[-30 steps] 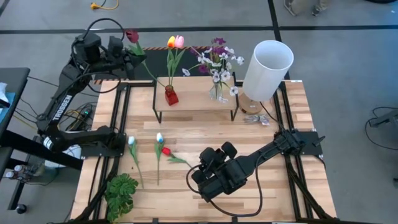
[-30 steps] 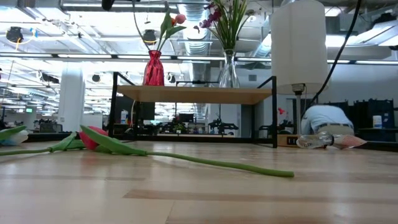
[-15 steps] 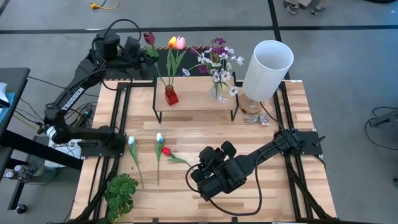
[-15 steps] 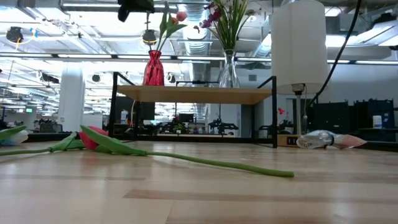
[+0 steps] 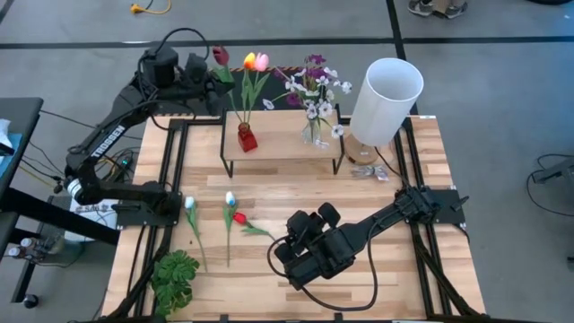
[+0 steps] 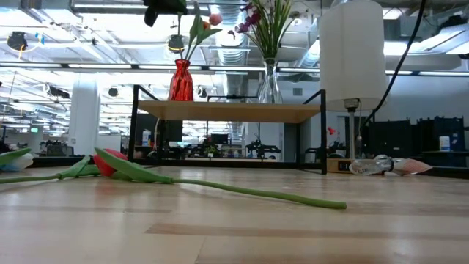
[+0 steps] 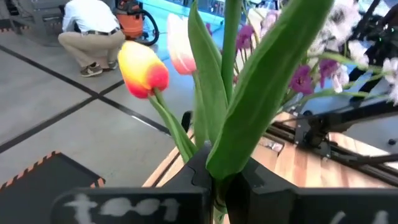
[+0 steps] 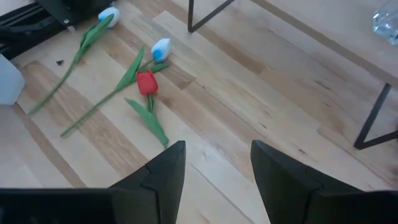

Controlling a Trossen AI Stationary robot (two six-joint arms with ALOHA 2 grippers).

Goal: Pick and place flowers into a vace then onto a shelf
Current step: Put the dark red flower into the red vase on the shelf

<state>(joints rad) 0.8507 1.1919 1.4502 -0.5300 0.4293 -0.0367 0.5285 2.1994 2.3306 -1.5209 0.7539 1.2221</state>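
Left gripper (image 5: 208, 79) shut tight on dark tulip (image 5: 220, 56) by red vase (image 5: 247, 137); right gripper (image 8: 214, 163) open.

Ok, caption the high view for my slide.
Left gripper carries a maroon tulip toward the red vase on the shelf.

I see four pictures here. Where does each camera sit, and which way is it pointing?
High view: overhead, straight down; both arms, the shelf, the left end effector holding a maroon tulip.
Low view: table height, level across; shelf legs, no arm clearly.
Left wrist view: on the left arm, past its stem-pinching fingers.
Right wrist view: past open fingers at the red tulip, shared with high and low views.
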